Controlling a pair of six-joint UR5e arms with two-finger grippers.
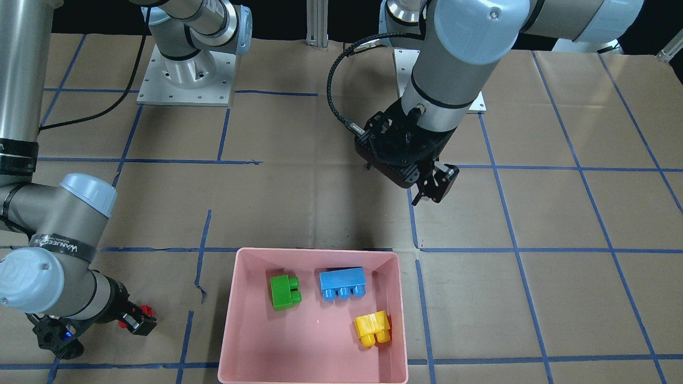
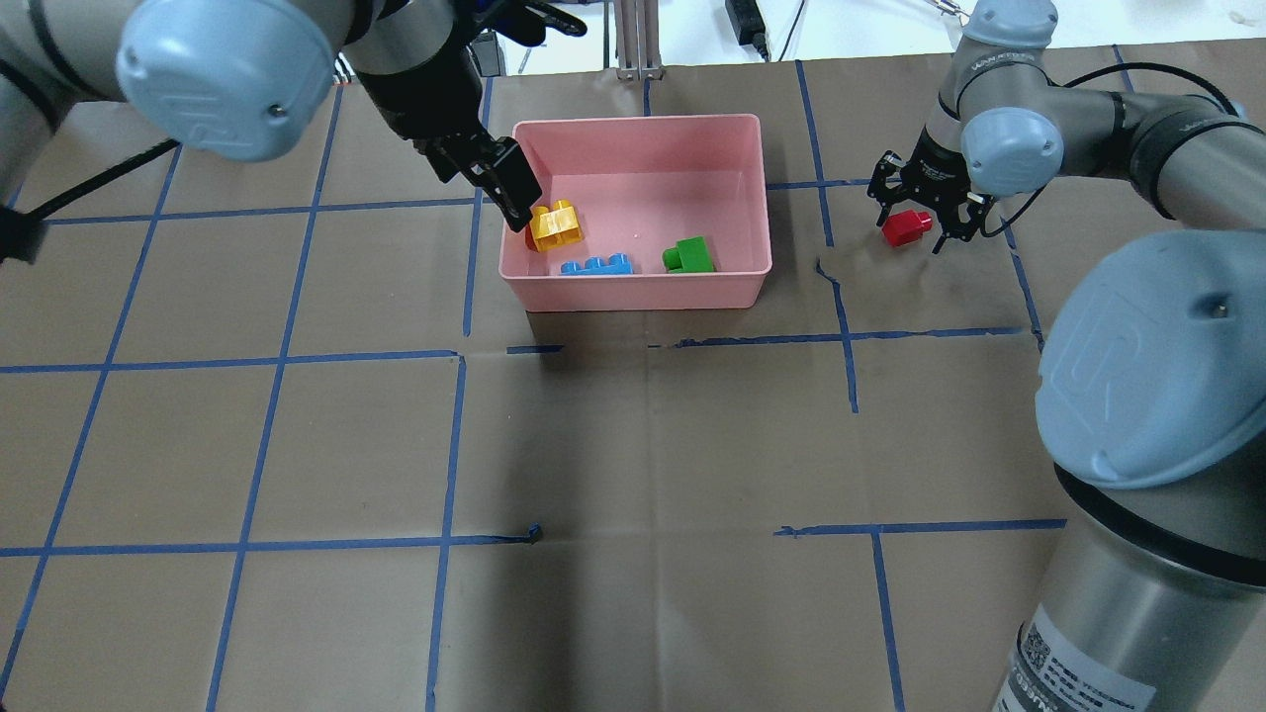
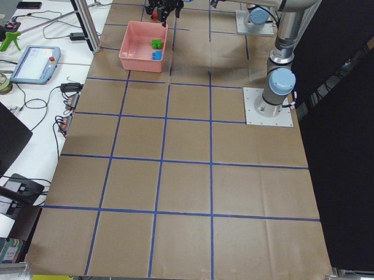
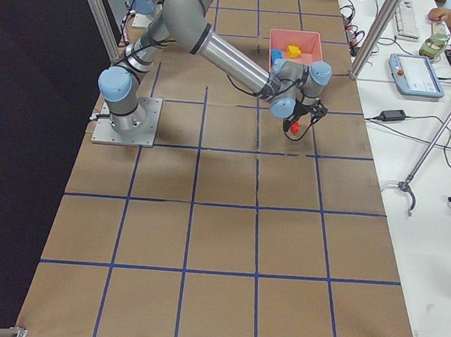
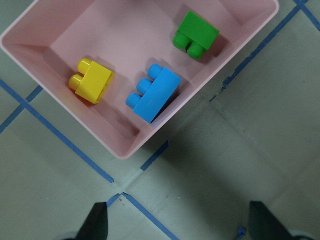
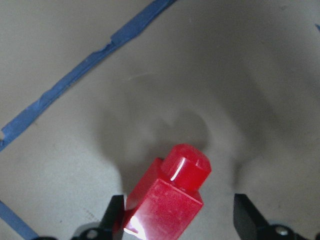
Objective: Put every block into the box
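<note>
Red brick (image 6: 170,192) sits within the wide-spread right claw (image 6: 178,212), well apart from the pink box (image 2: 633,121).

Place: a robotics lab, set up as a test cell.
Counter (image 3: 186,177): covered in brown paper, squared off with blue tape (image 3: 163,161).
Arms (image 1: 464,37): two grey industrial arms bolted to metal base plates (image 1: 155,93).
Side bench (image 3: 22,106): white, carrying a teach pendant (image 3: 35,62) and loose cables (image 3: 65,105).
Surround: aluminium frame posts (image 3: 84,16) and a black backdrop (image 3: 347,121).

Green brick (image 1: 284,292), blue brick (image 1: 343,282), yellow brick (image 1: 373,329) in pink box (image 1: 230,320); red brick (image 2: 905,227) outside.
</note>
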